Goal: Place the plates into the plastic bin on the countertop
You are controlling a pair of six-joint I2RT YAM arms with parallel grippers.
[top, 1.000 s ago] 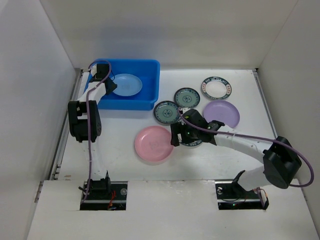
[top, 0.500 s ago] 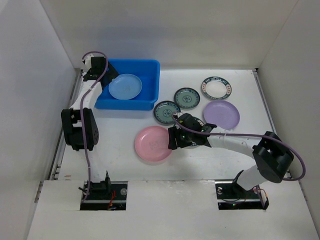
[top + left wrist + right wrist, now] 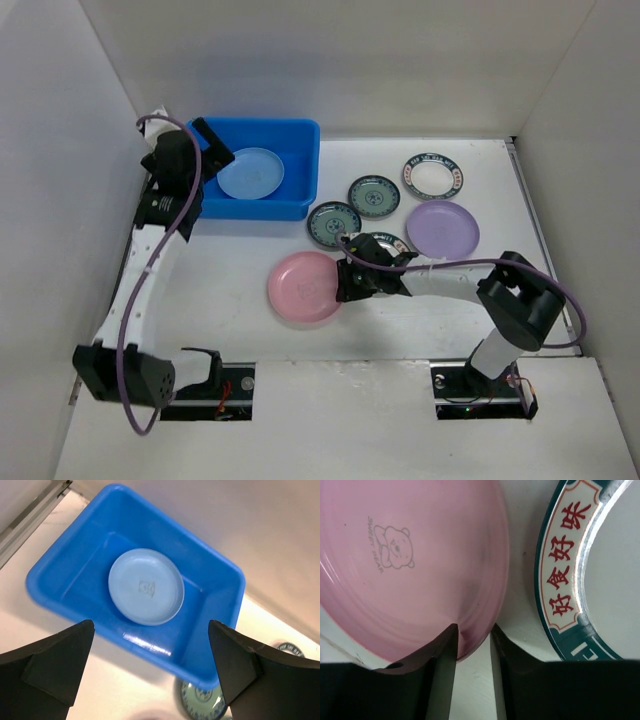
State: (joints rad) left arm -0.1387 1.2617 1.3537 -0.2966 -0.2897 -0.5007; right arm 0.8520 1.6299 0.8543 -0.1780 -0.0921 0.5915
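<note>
My right claw (image 3: pixel 352 281) (image 3: pixel 472 639) is pinched narrow on the near-right rim of the pink plate (image 3: pixel 305 287) (image 3: pixel 410 565): one finger on the inner face, the other on the outside edge. The plate looks flat on the bench (image 3: pixel 240 270) in the top view. It has a small bear print on its face.

Just right of that claw is a white-centred plate (image 3: pixel 386 243) (image 3: pixel 560 580) with a dark rim bearing red characters. My arm partly covers it from above. It lies close to the pink plate, with a strip of bench between them.

My left claw (image 3: pixel 212 140) (image 3: pixel 150 625) is spread wide and holds nothing. It hangs over the left end of the plastic bin (image 3: pixel 300 200) (image 3: pixel 220 605).

The light blue plate (image 3: pixel 250 172) (image 3: pixel 146 586) lies flat on the bin floor, roughly in the middle.

The rest sit outside the bin on the bench, right of it:
- two teal-green patterned plates (image 3: pixel 333 224) (image 3: pixel 375 195), near each other
- the lavender plate (image 3: pixel 442 227), further right
- a second white-centred plate (image 3: pixel 433 176), behind the lavender one
</note>
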